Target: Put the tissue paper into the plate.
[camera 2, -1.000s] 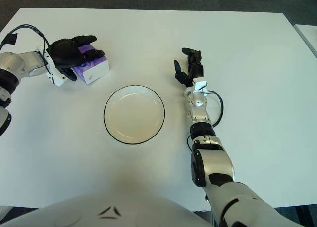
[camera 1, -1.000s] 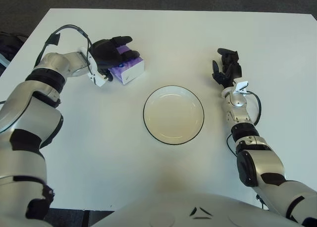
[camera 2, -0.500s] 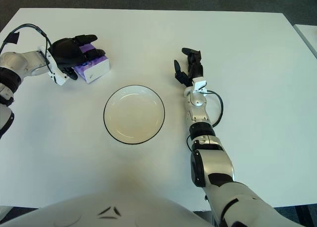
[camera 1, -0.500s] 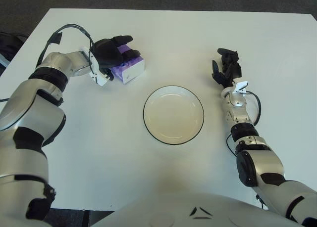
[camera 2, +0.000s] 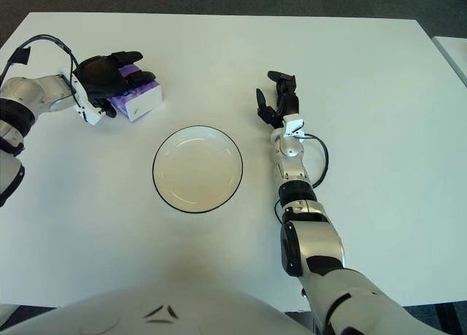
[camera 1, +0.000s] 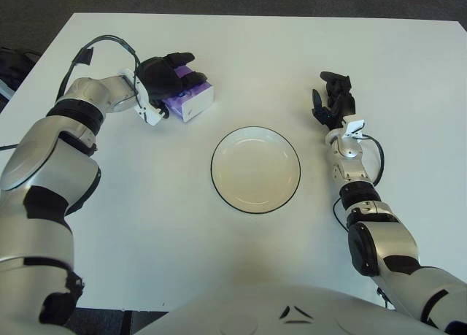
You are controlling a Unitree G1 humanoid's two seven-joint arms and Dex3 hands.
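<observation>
Grasping is the step in hand: the left hand (camera 1: 162, 79) sits over the tissue paper pack (camera 1: 191, 101), which lies on the white table (camera 1: 241, 50) at about ten o'clock from the plate (camera 1: 255, 169), well apart from its rim. The dark fingers (camera 1: 179, 59) drape across the top of the purple-and-white pack, partly curled and touching it, with the thumb side low at the pack's near-left edge; whether they have closed firmly enough to lift cannot be told, so the hold looks begun rather than secure. The pack appears flat on the table, not raised. The next move, as I judge it, calls for the fingers to tighten on the pack's sides, then a lift and a carry toward four o'clock until it hangs over the empty plate, then a release. The right hand (camera 1: 332, 101) shows at about two o'clock from the plate, fingers loosely spread and holding nothing.
</observation>
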